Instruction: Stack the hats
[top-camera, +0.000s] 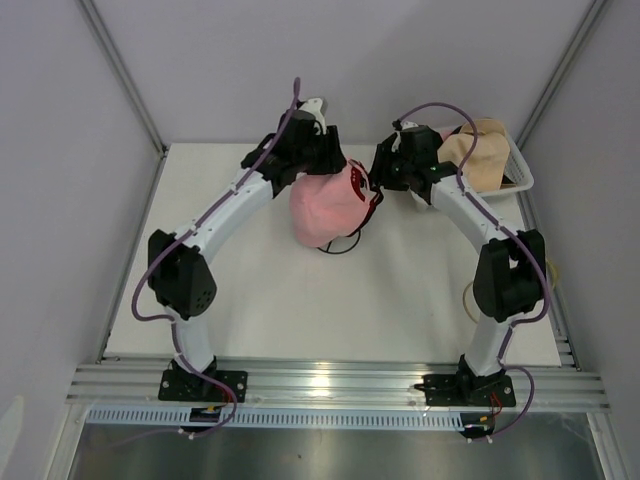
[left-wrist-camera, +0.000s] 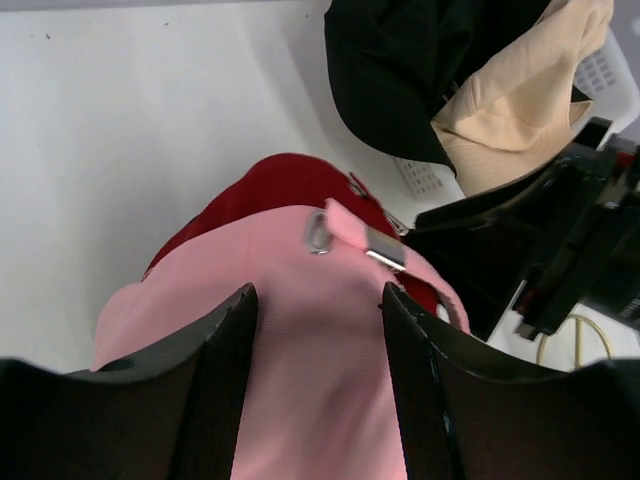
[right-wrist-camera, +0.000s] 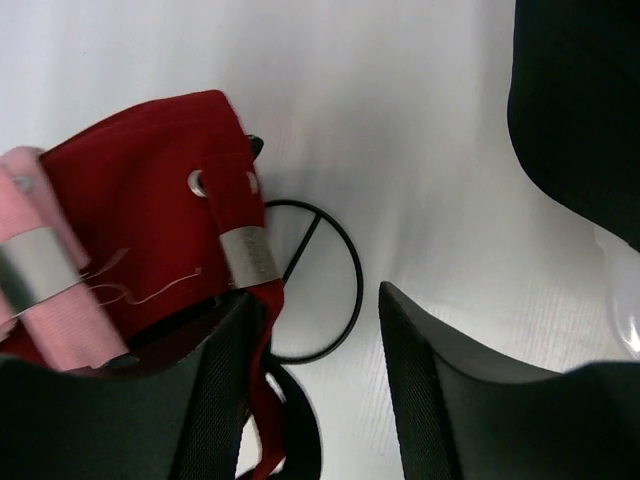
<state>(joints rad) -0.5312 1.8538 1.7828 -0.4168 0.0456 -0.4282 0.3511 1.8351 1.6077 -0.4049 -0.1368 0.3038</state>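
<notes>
A pink baseball cap (top-camera: 318, 212) lies mid-table on top of a red cap (top-camera: 362, 186), whose red edge shows at its right. My left gripper (top-camera: 338, 166) hovers over the pink cap (left-wrist-camera: 300, 330), open, its fingers (left-wrist-camera: 225, 380) astride the crown with the fabric running on under both. My right gripper (top-camera: 384, 178) is open just right of the caps; the red cap's back strap (right-wrist-camera: 245, 250) hangs against its left finger (right-wrist-camera: 215, 390), with bare table in the gap. A black hat (left-wrist-camera: 400, 70) and a tan hat (left-wrist-camera: 520, 90) lie at the back right.
A white mesh basket (top-camera: 520, 172) stands at the back right corner with the tan hat (top-camera: 480, 150) in it. The thin black wire base of a hat stand rests on the table under the caps. Grey walls close in the table on three sides.
</notes>
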